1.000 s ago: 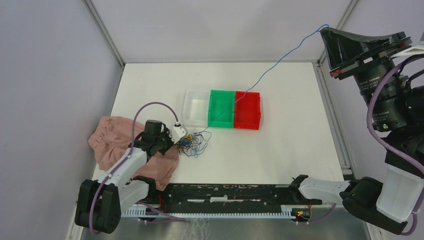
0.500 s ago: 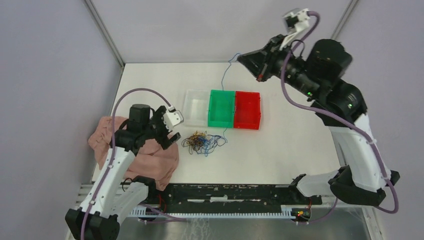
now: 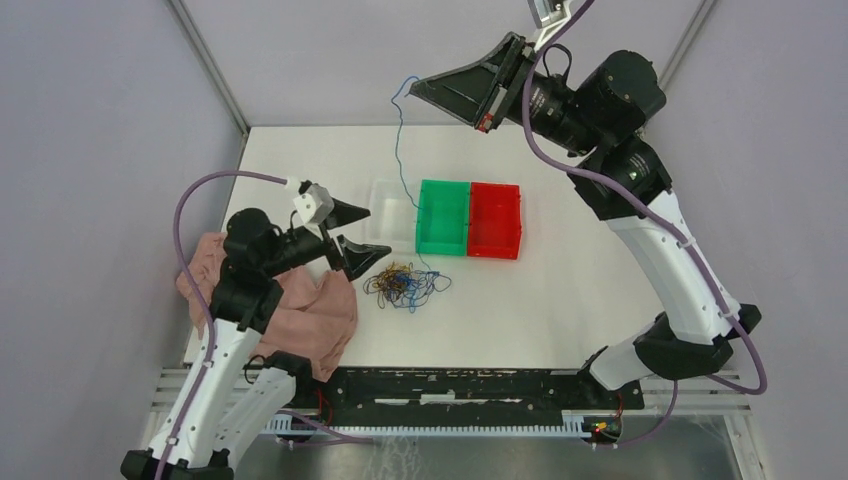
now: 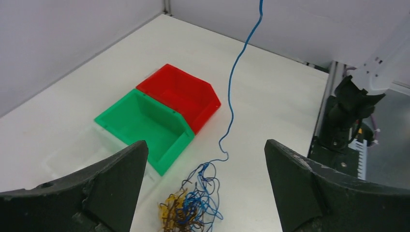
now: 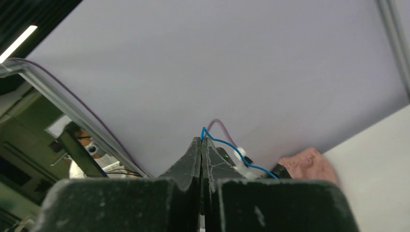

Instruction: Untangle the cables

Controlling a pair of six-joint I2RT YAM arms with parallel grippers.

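Clear enough from above to tell single strands apart in the cables. Cut off at the bottom edge of the left wrist view, that same tangle, along with the fingers of the wide-open left gripper. Lost past the top edge there, the upper run of the blue cable. Hidden in the right wrist view behind the pinched right gripper, all but a short loop of it. Partly covered by the left arm, the pink cloth. Faint and half behind one finger, the clear bin.
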